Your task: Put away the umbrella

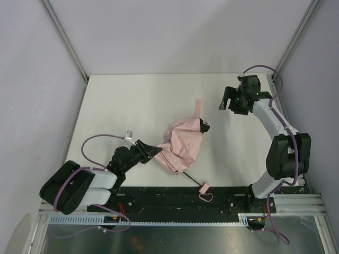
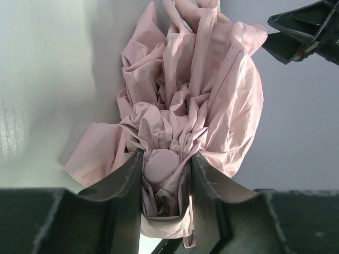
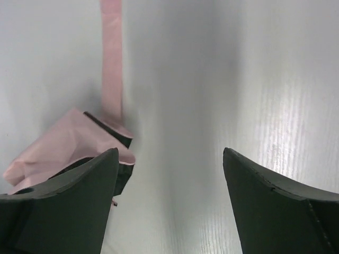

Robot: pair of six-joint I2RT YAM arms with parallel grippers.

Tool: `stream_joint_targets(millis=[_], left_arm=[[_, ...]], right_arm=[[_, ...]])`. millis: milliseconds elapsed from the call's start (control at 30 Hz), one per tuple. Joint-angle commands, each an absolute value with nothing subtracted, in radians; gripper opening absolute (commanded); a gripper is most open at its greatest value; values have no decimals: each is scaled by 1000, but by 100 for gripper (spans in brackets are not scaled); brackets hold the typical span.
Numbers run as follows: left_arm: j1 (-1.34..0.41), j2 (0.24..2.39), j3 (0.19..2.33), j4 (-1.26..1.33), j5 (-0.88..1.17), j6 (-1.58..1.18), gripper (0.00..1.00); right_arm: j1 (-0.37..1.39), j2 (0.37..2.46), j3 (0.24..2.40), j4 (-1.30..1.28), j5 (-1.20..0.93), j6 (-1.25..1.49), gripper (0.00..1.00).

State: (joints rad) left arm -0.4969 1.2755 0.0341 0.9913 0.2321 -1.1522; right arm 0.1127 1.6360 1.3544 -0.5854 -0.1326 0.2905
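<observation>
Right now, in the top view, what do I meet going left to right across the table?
left tool, closed on the fabric → umbrella → right tool, open and clear of it

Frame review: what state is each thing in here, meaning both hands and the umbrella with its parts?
umbrella: collapsed, fabric loose and crumpled, lying on the table.
strap: unfastened, stretched out flat.
shaft: a bare stretch shows between fabric and handle.
left hand: shut on umbrella, pinching bunched fabric.
right hand: open, empty, apart from the umbrella.
</observation>
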Motion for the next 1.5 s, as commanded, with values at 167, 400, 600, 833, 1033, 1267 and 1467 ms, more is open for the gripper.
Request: stream_joint_targets(millis=[167, 400, 600, 833, 1033, 1267, 1467], left_arm=[[-489, 1261, -40, 1011, 214, -1112, 0], [-489, 1208, -68, 1012, 154, -1136, 0], [-514, 1162, -92, 1010, 83, -1199, 0], [-529, 1248, -88, 991, 52, -1299, 0], [-531, 1289, -89, 976, 55, -1370, 0], [-531, 1235, -20, 696, 89, -1423, 0], [-528, 1137, 133, 254, 61, -1422, 0]], right_arm=[[433, 1842, 1582, -574, -365, 124, 80], [675, 1720, 1282, -410, -325, 371, 69], [795, 1662, 1015, 19, -283, 670, 64], [756, 1633, 1061, -171, -137, 414, 80], [884, 1402, 1129, -446, 329, 149, 97], [1263, 1366, 1139, -430, 488, 54, 95], [1335, 1573, 1134, -300, 507, 0, 88]])
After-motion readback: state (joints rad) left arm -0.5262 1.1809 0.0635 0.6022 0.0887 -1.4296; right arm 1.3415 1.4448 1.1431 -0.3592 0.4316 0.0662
